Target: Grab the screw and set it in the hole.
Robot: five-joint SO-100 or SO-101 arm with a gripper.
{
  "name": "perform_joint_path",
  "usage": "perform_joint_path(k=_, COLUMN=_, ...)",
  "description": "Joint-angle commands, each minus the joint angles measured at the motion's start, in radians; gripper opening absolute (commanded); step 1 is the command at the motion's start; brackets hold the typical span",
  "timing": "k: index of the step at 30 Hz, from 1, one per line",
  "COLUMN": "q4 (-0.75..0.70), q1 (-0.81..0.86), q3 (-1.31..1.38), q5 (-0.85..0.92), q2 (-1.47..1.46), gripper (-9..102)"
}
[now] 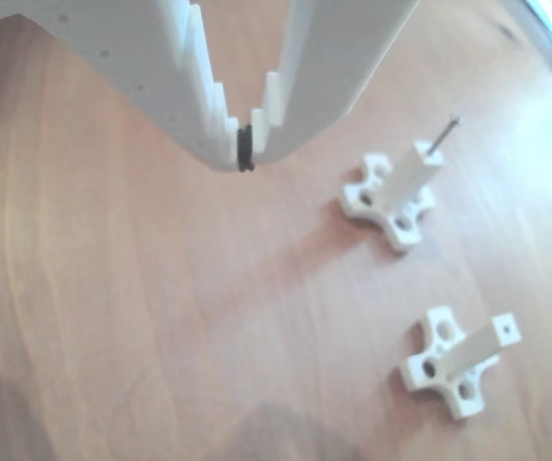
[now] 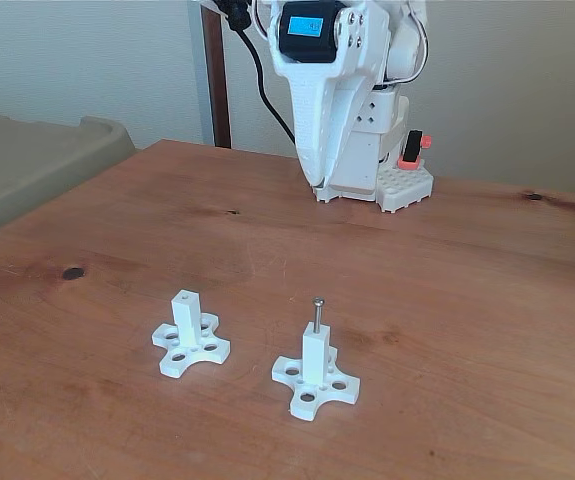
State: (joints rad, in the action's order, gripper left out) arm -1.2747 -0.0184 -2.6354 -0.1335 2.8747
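Already done, as I read it: the screw (image 2: 318, 313) stands in the hole at the top of one white post (image 2: 314, 355), its head up and most of its shank showing above the post's end face.
Screw, other view: it (image 1: 443, 134) sticks out of that post (image 1: 412, 180) at a slant towards the picture's upper right; that looks to me like the camera's angle, since the fixed view shows it upright.
Second post: the other cross-based post (image 2: 186, 316) has an empty hole in its end face (image 1: 508, 329); nothing sits in it.
Base holes: the larger round holes in both bases' arms are empty too.
Place: both posts stand near the table's (image 2: 467, 300) front edge in the fixed view, well apart from the arm's base at the far edge.
Gripper: my gripper (image 1: 245, 154) is drawn in, holding nothing, toothed fingers nearly together at the tips, raised clear of both posts.
Left: nothing that I can see, save perhaps parking the arm.
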Motion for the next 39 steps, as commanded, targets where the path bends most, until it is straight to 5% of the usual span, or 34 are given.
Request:
perform_joint_path(k=1, q4=0.011, q1=0.02, q3=-0.02, q5=0.012, q2=0.077, gripper=-4)
perform_joint_path(k=39, q4=-0.044, q1=0.026, q3=-0.36, q5=0.187, q2=0.586, gripper=-4)
